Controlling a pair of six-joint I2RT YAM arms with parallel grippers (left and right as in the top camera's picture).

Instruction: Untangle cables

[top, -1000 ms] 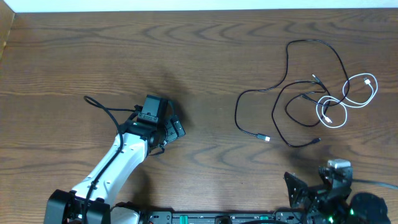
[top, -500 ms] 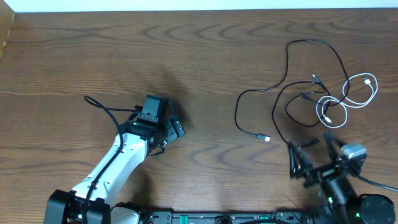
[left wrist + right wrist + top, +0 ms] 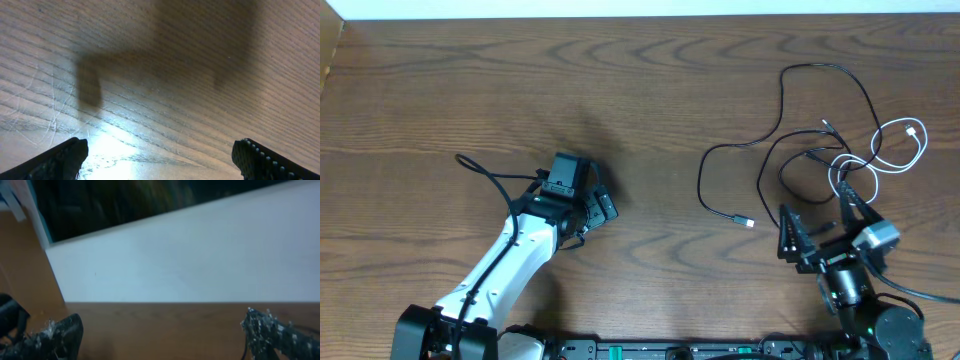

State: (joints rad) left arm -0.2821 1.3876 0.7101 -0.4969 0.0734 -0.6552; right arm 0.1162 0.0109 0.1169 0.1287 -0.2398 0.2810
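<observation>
The cables lie tangled at the right of the table in the overhead view. Black cords [image 3: 775, 150] loop from the far right toward the middle, one ending in a plug [image 3: 746, 222]. A shorter white cable [image 3: 895, 150] is coiled through them at the right. My right gripper [image 3: 823, 216] is open and empty, raised just in front of the tangle, its fingers over the near loops. In the right wrist view its fingertips [image 3: 160, 335] frame blurred table and wall. My left gripper [image 3: 602, 205] is open and empty at the left-middle, low over bare wood [image 3: 160, 155].
The wooden table [image 3: 650, 90] ends at a white wall along the far edge. A thick black arm wire [image 3: 485, 175] loops beside the left arm. The arm bases sit along the front edge.
My right arm has risen from the front edge and moved forward toward the tangle, its gripper still wide open. The left arm and the cables have not moved.
</observation>
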